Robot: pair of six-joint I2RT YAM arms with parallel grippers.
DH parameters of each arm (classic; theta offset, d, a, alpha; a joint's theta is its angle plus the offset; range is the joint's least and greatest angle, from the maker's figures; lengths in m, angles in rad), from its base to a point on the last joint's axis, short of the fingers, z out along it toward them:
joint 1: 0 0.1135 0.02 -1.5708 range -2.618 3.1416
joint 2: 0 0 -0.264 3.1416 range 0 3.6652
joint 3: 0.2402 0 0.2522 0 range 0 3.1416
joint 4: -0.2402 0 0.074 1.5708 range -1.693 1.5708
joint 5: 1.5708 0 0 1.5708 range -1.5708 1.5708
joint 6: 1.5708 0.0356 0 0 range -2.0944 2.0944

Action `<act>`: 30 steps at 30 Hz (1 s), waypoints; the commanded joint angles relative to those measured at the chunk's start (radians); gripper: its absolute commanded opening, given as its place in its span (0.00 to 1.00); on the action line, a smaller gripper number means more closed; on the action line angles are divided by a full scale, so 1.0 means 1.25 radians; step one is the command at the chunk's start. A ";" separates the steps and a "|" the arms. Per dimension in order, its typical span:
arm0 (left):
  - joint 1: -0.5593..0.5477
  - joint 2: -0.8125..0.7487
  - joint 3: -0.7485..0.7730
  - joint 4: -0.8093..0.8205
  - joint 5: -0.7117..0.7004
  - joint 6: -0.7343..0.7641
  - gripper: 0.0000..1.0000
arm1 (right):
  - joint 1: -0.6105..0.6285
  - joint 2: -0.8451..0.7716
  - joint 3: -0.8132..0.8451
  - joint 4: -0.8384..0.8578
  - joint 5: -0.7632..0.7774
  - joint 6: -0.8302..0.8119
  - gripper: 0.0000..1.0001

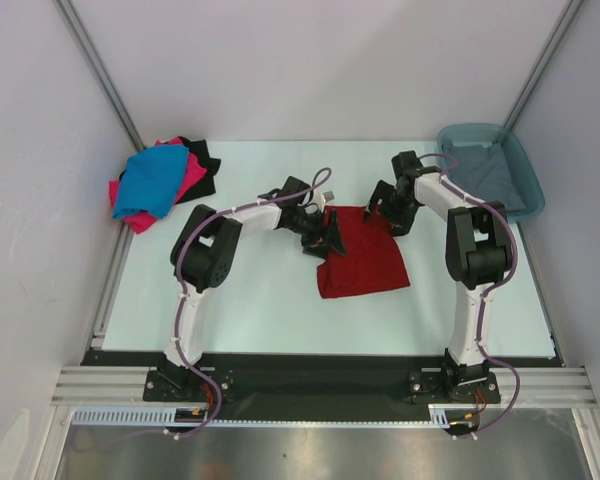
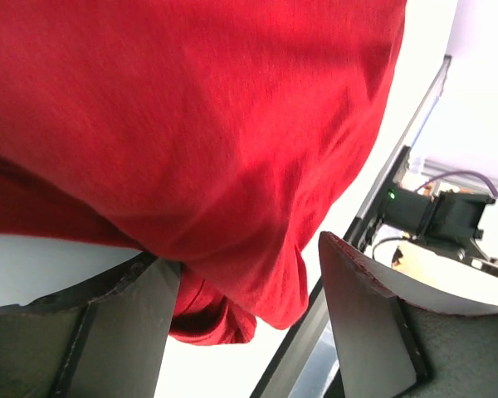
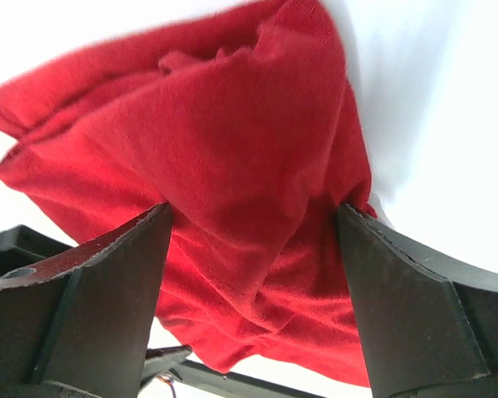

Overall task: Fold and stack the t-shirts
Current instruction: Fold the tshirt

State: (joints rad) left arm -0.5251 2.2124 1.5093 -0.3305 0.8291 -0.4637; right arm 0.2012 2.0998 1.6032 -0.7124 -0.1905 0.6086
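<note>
A dark red t-shirt [image 1: 365,262] lies folded into a rough square mid-table. My left gripper [image 1: 323,236] is at its back left edge. In the left wrist view the gripper [image 2: 245,249] stands open, with a hanging fold of the red shirt [image 2: 199,124] between the fingers [image 2: 124,323]. My right gripper [image 1: 384,216] is at the shirt's back right corner. It is also open [image 3: 253,211], straddling bunched red cloth [image 3: 232,149] without pinching it. A bright blue shirt [image 1: 152,181], a hot pink one [image 1: 190,172] and a black one [image 1: 205,160] lie heaped at the back left. The grey shirt [image 1: 485,178] is in the tub.
The teal plastic tub [image 1: 527,168] stands at the back right, close to my right arm's elbow. White walls and metal frame posts close in the table on three sides. A dark rail [image 1: 320,358] runs along the near edge by the arm bases.
</note>
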 commanded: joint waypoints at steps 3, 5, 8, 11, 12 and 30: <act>0.007 0.038 0.068 -0.058 -0.126 0.067 0.61 | 0.023 -0.054 -0.026 -0.015 0.005 -0.008 0.86; 0.007 0.039 0.083 -0.068 -0.147 0.072 0.42 | 0.028 -0.055 -0.031 -0.020 0.000 -0.008 0.86; 0.005 0.040 0.101 -0.094 -0.165 0.083 0.34 | 0.034 -0.059 -0.032 -0.024 0.003 -0.010 0.86; 0.007 0.022 0.093 -0.118 -0.190 0.102 0.22 | 0.037 -0.062 -0.033 -0.026 0.004 -0.006 0.86; 0.007 0.013 0.080 -0.126 -0.199 0.113 0.11 | 0.038 -0.062 -0.034 -0.030 0.006 -0.008 0.86; 0.020 -0.189 -0.126 -0.161 -0.223 0.193 0.34 | 0.024 -0.083 -0.046 -0.025 0.074 -0.045 0.86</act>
State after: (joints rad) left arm -0.5159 2.0464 1.3685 -0.4812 0.5594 -0.2691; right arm 0.2516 2.0727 1.5547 -0.7963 -0.1051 0.5858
